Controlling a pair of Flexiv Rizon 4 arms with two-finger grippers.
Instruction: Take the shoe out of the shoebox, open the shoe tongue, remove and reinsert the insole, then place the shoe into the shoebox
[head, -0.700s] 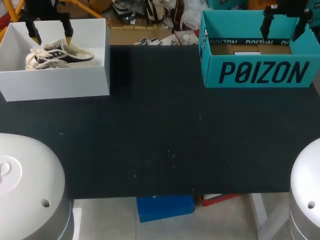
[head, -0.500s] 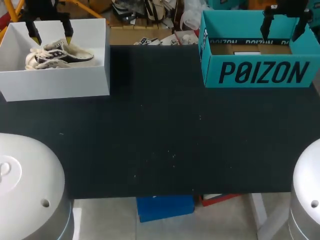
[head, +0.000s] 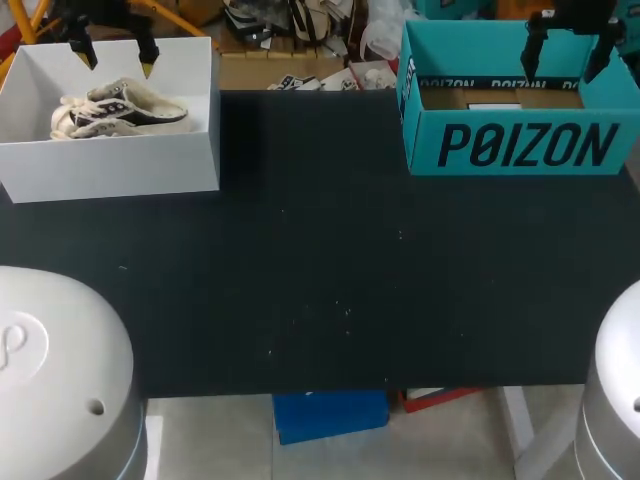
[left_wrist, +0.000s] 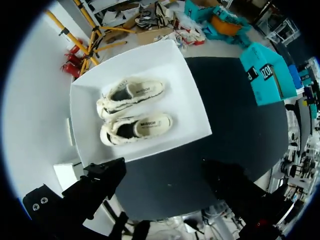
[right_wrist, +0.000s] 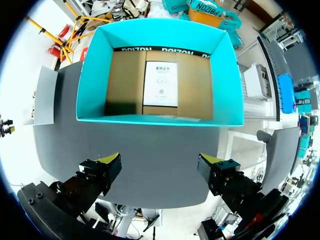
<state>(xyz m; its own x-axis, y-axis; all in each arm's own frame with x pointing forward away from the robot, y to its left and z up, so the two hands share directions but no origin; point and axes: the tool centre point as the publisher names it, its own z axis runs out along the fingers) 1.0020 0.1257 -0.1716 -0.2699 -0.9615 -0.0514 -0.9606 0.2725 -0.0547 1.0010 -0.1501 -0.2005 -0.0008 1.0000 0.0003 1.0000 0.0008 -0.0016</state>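
White box (head: 110, 165): pair of cream shoes (head: 120, 108) inside, untouched. Teal shoebox (head: 520, 145): empty. Left gripper (head: 118, 62) above the shoes, right gripper (head: 562, 68) above the shoebox, both spread, holding nothing. Every step outstanding.

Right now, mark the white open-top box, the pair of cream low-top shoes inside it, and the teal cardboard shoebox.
white open-top box (head: 110, 165): head view, outer front wall.
pair of cream low-top shoes (left_wrist: 145, 126): left wrist view, side of one shoe.
teal cardboard shoebox (right_wrist: 97, 75): right wrist view, inner side wall.
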